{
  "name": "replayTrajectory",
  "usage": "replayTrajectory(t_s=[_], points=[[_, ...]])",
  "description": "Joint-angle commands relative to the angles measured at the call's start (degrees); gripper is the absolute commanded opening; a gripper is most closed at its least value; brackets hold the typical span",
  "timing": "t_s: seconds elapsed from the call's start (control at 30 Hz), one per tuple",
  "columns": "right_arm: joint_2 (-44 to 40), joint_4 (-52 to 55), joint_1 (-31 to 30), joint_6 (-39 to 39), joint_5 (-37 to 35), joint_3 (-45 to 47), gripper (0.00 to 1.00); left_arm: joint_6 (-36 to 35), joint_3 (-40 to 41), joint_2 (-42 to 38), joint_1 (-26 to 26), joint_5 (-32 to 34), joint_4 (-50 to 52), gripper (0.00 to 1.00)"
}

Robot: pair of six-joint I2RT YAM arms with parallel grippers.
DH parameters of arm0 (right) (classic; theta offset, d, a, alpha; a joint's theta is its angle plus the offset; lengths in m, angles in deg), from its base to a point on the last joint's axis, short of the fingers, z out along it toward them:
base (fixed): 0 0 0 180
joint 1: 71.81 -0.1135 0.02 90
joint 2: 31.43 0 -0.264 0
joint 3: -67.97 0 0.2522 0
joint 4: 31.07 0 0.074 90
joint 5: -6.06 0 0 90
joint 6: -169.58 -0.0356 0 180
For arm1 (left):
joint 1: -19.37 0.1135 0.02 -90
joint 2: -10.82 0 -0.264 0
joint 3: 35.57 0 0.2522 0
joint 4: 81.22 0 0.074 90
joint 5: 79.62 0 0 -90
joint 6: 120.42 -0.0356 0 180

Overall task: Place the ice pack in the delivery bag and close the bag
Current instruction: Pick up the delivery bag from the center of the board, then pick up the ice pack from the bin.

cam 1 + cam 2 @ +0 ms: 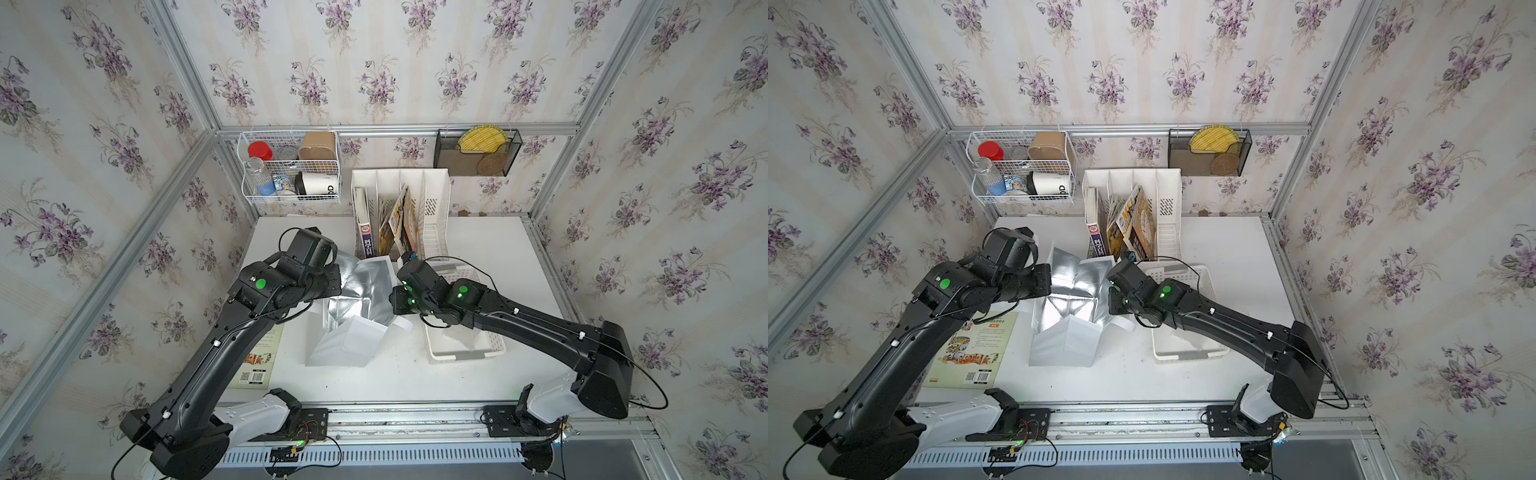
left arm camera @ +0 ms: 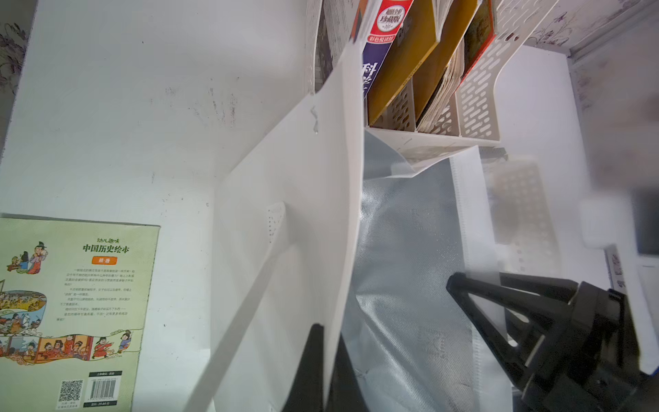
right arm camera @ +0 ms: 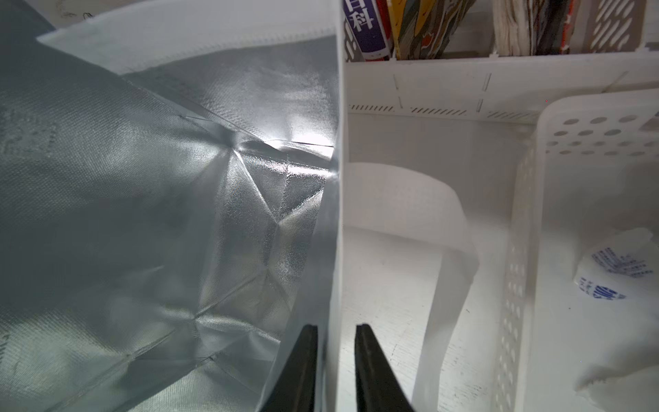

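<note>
The bag (image 1: 353, 340) stands open, the left gripper (image 2: 330, 335) clamped on one wall. The right gripper (image 3: 337, 326) straddles the opposite wall, jaws narrowly apart, perhaps not pinching; the ice pack (image 3: 613, 278) lies in the basket (image 3: 517, 285).

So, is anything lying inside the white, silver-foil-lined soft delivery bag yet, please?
No, the delivery bag shows only bare, creased silver lining inside.

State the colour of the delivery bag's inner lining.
Shiny silver lining, clearest in the right wrist view.
</note>
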Motion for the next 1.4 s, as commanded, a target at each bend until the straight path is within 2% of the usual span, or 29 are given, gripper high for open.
replayTrajectory(t_s=[0.0, 0.03, 0.1, 0.2, 0.27, 0.3, 0.43, 0.5, 0.63, 0.77, 0.93, 1.03, 1.17, 1.37], points=[[-1.7, -1.5, 0.0, -0.5, -0.4, 0.4, 0.28, 1.1, -0.7, -0.2, -0.1, -0.2, -0.6, 0.0], [-2.6, -1.7, 0.0, -0.6, -0.8, 0.6, 0.3, 1.1, -1.1, -0.1, -0.1, -0.1, -0.4, 0.0], [-4.2, -1.6, 0.1, -1.2, -1.5, 0.8, 0.41, 1.0, -2.0, 0.0, 0.0, 0.5, 0.4, 0.0], [-6.7, 1.4, 0.4, -2.1, -3.5, -1.4, 0.78, 0.3, -3.5, 0.1, 0.0, 2.6, 2.1, 0.0], [-9.0, 4.7, 0.8, -2.5, -6.7, -2.7, 0.96, -0.4, -4.2, 0.1, 0.0, 4.9, 3.1, 0.0], [-10.1, 6.2, 1.2, -2.8, -8.7, -2.9, 0.99, -0.9, -4.7, 0.1, 0.0, 5.8, 3.7, 0.0], [-17.4, 8.3, 4.3, -4.8, -15.8, 1.1, 1.0, -2.1, -7.9, 1.0, 0.0, 8.3, 6.9, 0.0], [-21.1, 8.4, 9.0, -6.2, -15.7, 4.9, 1.0, -2.4, -9.3, 1.5, 0.0, 9.2, 8.2, 0.0], [-25.8, 5.8, 22.0, -8.2, -6.4, 14.6, 1.0, -2.3, -10.7, 1.8, 0.0, 9.8, 8.8, 0.0], [-23.8, 1.8, 30.0, -10.6, 3.8, 21.1, 1.0, -2.4, -10.6, 2.4, 0.0, 8.9, 7.7, 0.0], [-15.4, -1.3, 31.6, -13.0, 12.3, 22.0, 0.93, -2.0, -11.1, 4.3, 0.0, 8.6, 7.9, 0.0], [-11.3, -4.4, 31.6, -14.9, 15.1, 22.2, 0.88, -1.3, -10.6, 4.5, 0.0, 8.6, 8.1, 0.0], [-7.6, -7.5, 31.6, -17.6, 14.5, 22.4, 0.81, -0.2, -9.3, 3.6, 0.0, 8.4, 8.1, 0.0], [-1.6, -9.4, 31.6, -21.0, 12.9, 21.6, 0.79, 0.9, -8.6, 2.0, 0.0, 7.5, 7.9, 0.0]])
